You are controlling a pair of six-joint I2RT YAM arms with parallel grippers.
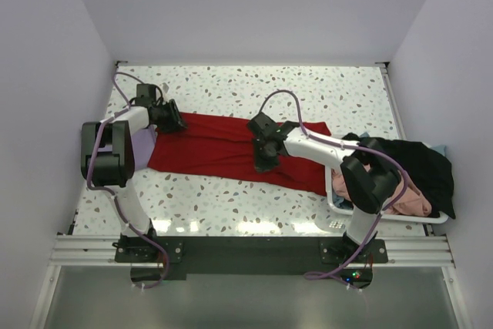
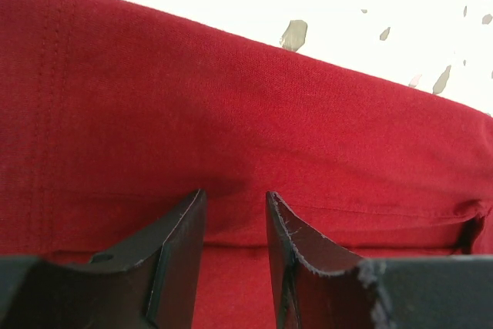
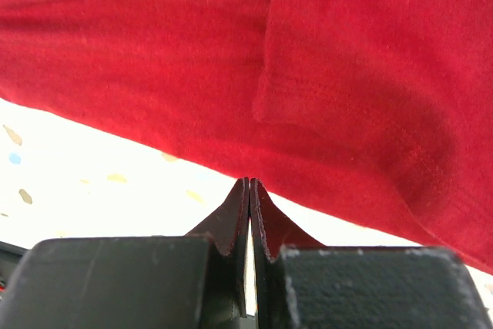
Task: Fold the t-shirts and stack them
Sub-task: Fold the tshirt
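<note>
My left hand (image 2: 236, 194) hung part-spread over the red t-shirt (image 1: 208, 148). My right hand (image 3: 249, 182) was pressed together at its hem, and I couldn't tell if it caught cloth.

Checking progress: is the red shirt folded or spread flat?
Partly folded: red shirt lies in a long narrow band, with a hemmed layer doubled over another in the right wrist view.

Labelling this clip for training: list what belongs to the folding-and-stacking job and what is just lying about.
Belongs to the job:
red t-shirt, spread on the table
lavender t-shirt, by the left arm
black t-shirt and salmon-pink t-shirt, heaped in the white basket

Just lying about:
white basket
table
</note>
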